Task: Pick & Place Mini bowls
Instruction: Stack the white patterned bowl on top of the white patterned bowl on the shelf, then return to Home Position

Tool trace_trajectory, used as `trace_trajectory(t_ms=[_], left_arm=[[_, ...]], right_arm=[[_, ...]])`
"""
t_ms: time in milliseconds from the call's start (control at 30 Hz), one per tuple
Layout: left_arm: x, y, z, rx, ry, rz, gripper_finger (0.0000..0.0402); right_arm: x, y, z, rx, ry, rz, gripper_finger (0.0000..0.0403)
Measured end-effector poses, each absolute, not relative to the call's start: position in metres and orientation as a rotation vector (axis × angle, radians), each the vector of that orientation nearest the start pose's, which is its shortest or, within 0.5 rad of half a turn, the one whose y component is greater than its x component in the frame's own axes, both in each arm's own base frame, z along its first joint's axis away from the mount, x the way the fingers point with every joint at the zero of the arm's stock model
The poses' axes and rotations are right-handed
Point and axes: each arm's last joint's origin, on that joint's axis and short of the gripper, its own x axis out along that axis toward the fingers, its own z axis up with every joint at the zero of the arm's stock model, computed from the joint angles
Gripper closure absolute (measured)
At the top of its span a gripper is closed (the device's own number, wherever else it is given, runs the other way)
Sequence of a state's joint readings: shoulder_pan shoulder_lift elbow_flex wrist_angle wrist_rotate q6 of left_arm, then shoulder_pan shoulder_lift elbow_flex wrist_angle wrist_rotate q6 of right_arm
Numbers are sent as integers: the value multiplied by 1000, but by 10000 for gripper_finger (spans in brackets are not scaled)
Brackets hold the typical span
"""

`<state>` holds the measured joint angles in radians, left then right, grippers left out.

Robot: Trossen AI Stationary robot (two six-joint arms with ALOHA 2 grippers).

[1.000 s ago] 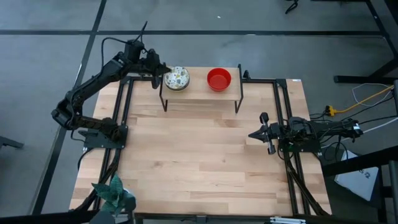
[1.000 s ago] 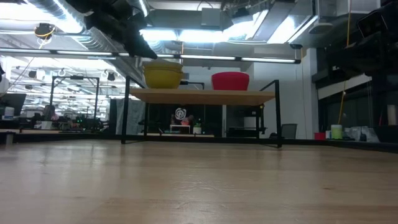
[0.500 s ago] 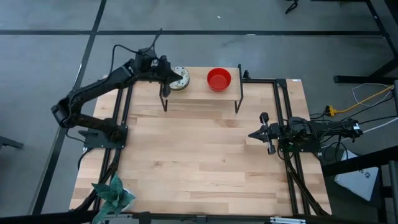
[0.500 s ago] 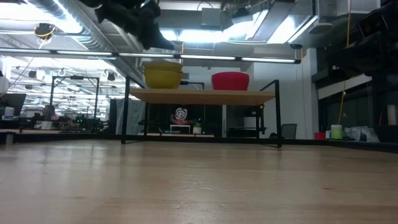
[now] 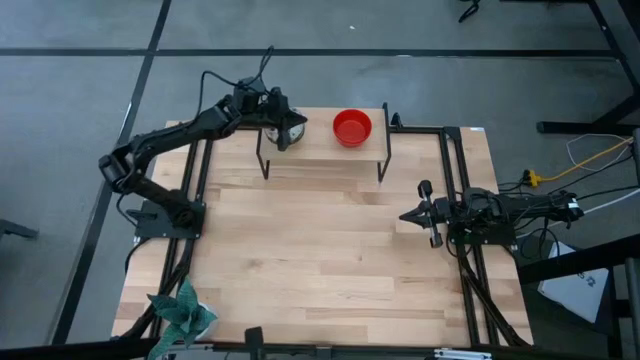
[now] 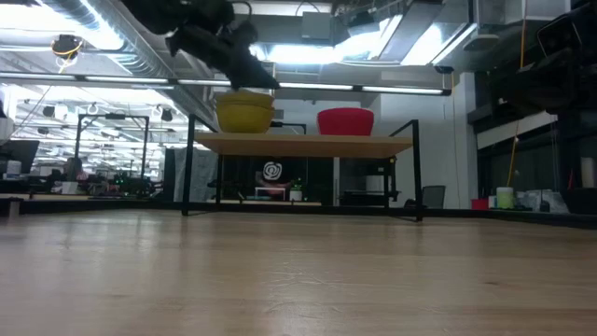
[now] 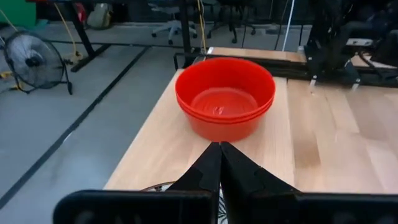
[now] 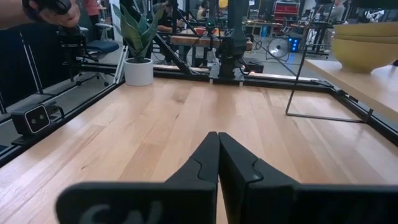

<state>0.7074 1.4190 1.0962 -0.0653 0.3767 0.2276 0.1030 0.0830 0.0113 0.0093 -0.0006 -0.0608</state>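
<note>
Wooden counter (image 5: pixel 320 260) fills the high view; a raised shelf (image 5: pixel 322 150) stands near its top centre, carrying the mini bowls. Red bowls (image 5: pixel 352 127) sit nested, apparently 2, right of the patterned bowls (image 5: pixel 293 128), which look yellow outside in the low view. Left gripper (image 5: pixel 281 122) hovers over the patterned stack, fingers pressed together, likely lining up a pick. Right gripper (image 5: pixel 413 215) waits at middle right, fingers closed on nothing.

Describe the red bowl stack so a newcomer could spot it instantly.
At the table's far edge stands a raised wooden shelf on black legs. The red bowl stack sits on its right half, plain and glossy, unlike the yellow-sided patterned bowls beside it, under the left gripper.
</note>
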Motion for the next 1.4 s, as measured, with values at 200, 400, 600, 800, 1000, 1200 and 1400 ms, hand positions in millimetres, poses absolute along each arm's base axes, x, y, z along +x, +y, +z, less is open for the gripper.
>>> trace_trajectory(t_ms=[200, 400, 600, 800, 1000, 1200, 1400], left_arm=[[256, 205, 298, 34, 381, 281, 400], [252, 209, 298, 28, 387, 294, 400], [252, 209, 297, 26, 397, 299, 400], [251, 208, 296, 16, 411, 297, 400], [251, 208, 294, 6, 429, 298, 400], [251, 207, 297, 22, 404, 299, 400], [249, 205, 303, 32, 383, 293, 400]], right_arm=[[102, 10, 162, -67, 59, 105, 397], [102, 11, 162, -68, 59, 106, 397], [102, 11, 162, -67, 59, 106, 397], [102, 11, 162, -67, 59, 106, 397], [102, 11, 162, -64, 59, 106, 397], [102, 11, 162, -64, 59, 105, 397], [102, 11, 162, -67, 59, 106, 397]])
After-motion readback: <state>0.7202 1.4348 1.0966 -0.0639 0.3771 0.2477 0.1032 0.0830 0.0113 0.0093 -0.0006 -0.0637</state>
